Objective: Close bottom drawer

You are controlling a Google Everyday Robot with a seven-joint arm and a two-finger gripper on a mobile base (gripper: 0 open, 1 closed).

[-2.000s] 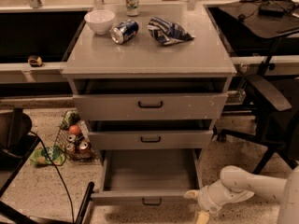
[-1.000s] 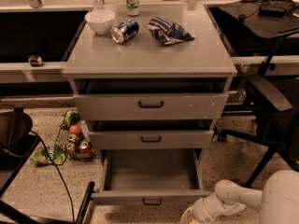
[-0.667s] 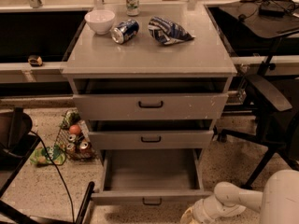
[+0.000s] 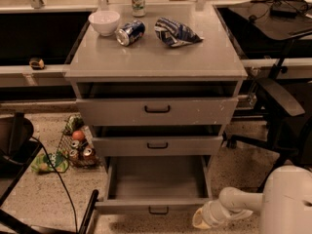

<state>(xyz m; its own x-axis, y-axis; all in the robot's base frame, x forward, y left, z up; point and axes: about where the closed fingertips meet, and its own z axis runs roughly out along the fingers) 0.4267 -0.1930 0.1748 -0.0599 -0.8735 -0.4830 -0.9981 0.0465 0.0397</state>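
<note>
My gripper (image 4: pixel 198 219) sits low, just off the front right corner of the bottom drawer (image 4: pixel 155 204), close to the right end of its front panel but not clearly touching it. I cannot tell whether the gripper is apart or together. My pale arm (image 4: pixel 243 201) runs back from it toward the lower right.

The bottom drawer stands pulled far out from the grey cabinet (image 4: pixel 156 62), its inside bare and its small black handle (image 4: pixel 158 210) facing forward. Above it, the middle drawer (image 4: pixel 157 145) and the top drawer (image 4: pixel 157 111) each jut out slightly.

On the bench top, a white bowl (image 4: pixel 104 22) sits at the back left corner. An upright can (image 4: pixel 138 0) stands at the back edge. A blue can (image 4: pixel 130 32) lies on its side just beside the bowl, and a crumpled blue-and-white bag (image 4: pixel 175 32) lies to its right.

On the floor beyond the bench's left edge is a wire basket (image 4: pixel 78 147) holding cans.
</note>
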